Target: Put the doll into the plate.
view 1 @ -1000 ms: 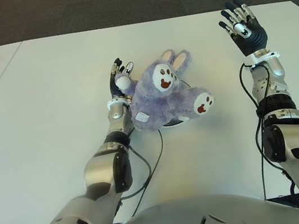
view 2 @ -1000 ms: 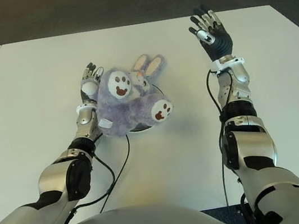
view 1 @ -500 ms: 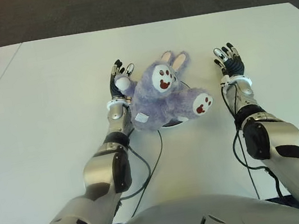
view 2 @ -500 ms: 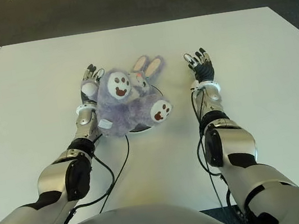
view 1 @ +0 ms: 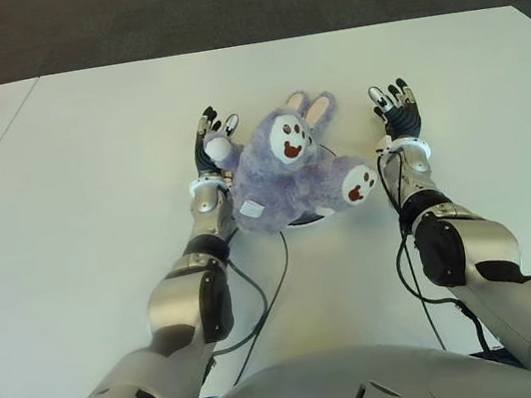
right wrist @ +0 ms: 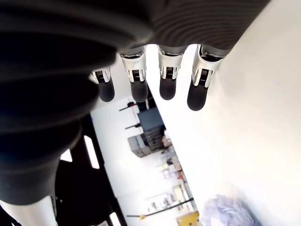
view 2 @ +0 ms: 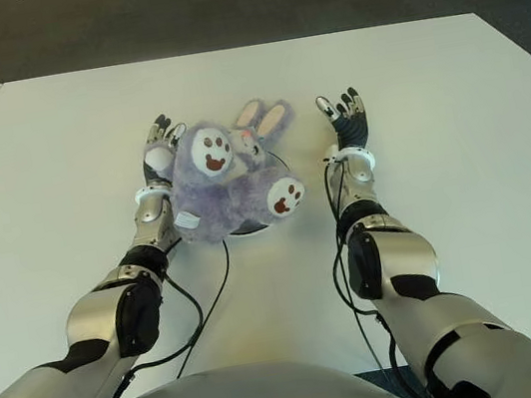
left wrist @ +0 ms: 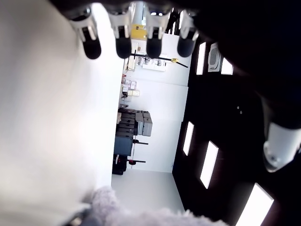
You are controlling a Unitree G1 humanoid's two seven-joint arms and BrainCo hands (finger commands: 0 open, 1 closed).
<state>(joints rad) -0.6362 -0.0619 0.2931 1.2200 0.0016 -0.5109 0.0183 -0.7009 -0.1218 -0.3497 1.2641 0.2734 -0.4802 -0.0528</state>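
Though the purple plush rabbit doll (view 1: 286, 170) already lies sprawled over the dark plate (view 1: 307, 218), of which only a sliver of rim shows under its lower edge, the placing step does not look done and what comes next is, in my judgement, the grasp with both hands. The doll lies feet-up, its two white soles with brown paw prints facing the camera and its pink-lined ears pointing away from the robot. A small white sewn-in tag shows on the doll's flank nearest the robot; any writing on it is too small to read, and no brand shows elsewhere. The left hand (view 1: 211, 142) is just beside the doll on its left, fingers straight and spread, gripping nothing, though one white paw of the doll lies against its palm. The right hand (view 1: 395, 113) is near the doll on its right, clear of it, palm up with fingers likewise extended and empty. Both hands show over the white worktop (view 1: 89, 166). The next move probably calls for bringing the right hand in to the doll while the left hand stays, so the doll does not roll off the plate.
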